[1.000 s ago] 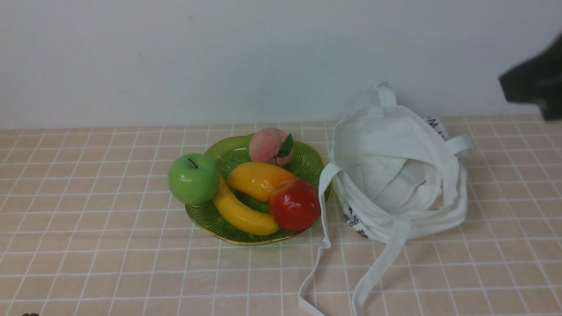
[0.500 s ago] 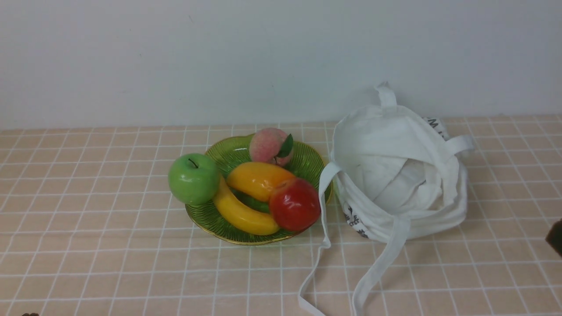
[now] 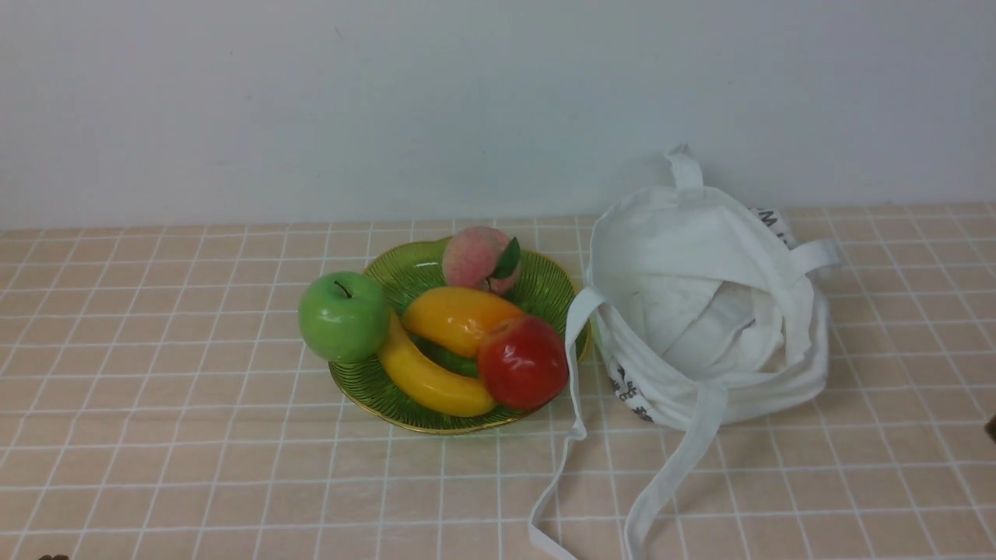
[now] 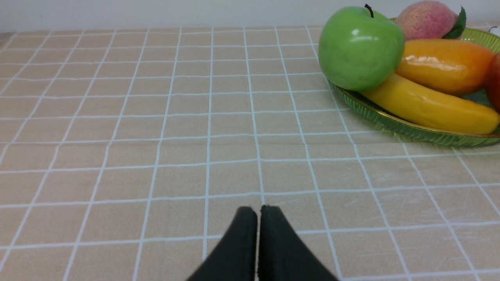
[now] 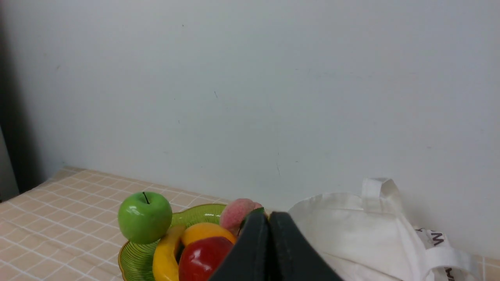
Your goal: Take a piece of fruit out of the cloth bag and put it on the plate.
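Green apple (image 3: pixel 343 316) sits upright on the left edge of the plate (image 3: pixel 372 393), stem up, touching the banana (image 3: pixel 428 377) beside it. Also on the plate: orange fruit (image 3: pixel 459 317), red apple (image 3: pixel 522 362), peach (image 3: pixel 475 257) at the back. Cloth bag (image 3: pixel 700 311) lies slumped on the counter (image 3: pixel 194 435) just right of the plate, mouth open, one strap touching the plate rim. Left hand (image 4: pixel 258 210) is closed and empty, fingers pressed together low over bare counter; the green apple lies ahead of it, well apart, with open counter between. Right hand (image 5: pixel 268 216) is also closed, nothing gripped; plate and bag lie beyond its tips, with the green apple on the plate's side away from the bag, not touching either hand.
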Controlling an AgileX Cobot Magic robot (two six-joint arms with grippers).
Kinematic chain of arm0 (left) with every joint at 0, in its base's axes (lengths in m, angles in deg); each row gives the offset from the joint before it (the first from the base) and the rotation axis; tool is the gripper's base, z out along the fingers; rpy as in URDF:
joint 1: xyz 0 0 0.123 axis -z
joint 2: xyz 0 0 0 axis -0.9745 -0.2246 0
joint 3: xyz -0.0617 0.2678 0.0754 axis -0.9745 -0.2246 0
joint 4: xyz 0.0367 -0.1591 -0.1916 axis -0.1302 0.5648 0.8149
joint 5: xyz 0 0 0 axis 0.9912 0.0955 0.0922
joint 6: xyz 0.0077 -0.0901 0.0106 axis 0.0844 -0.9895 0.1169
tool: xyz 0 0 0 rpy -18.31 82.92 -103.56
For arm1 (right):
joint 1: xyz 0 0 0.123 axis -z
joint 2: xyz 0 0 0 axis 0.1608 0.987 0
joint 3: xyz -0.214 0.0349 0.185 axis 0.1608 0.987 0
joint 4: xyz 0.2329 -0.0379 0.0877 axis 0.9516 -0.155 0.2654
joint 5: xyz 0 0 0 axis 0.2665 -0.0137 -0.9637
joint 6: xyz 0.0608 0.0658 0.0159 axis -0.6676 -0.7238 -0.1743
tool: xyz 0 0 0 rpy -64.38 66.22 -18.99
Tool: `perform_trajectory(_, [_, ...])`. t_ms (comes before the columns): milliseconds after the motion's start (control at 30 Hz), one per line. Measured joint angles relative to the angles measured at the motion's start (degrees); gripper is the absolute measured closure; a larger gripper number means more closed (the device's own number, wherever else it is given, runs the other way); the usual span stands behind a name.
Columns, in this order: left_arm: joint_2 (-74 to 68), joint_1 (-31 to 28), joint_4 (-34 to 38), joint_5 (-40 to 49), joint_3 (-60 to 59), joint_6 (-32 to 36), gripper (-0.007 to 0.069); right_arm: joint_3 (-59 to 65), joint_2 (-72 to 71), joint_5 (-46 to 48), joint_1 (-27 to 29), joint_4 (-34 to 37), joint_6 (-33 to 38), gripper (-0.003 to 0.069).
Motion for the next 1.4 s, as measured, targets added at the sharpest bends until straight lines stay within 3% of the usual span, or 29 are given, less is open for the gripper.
perform_trajectory(833, [0.0,0.0,0.0,0.0,0.0,0.0,0.0632,2.46,-2.47,3.25,0.41,0.0,-0.32,0.0674])
perform_trajectory(967, [0.0,0.0,0.0,0.0,0.0,0.0,0.0632,5.41,-4.82,4.06,3.52,0.0,-0.32,0.0674])
perform_trajectory(1233, [0.0,0.0,0.0,0.0,0.0,0.0,0.0632,12.95,-9.49,5.34,17.2,-2.45,-1.18,0.0674])
perform_trajectory(1400, [0.0,0.0,0.0,0.0,0.0,0.0,0.0632,13.31,-11.68,6.48,22.58,-2.6,-1.36,0.0674])
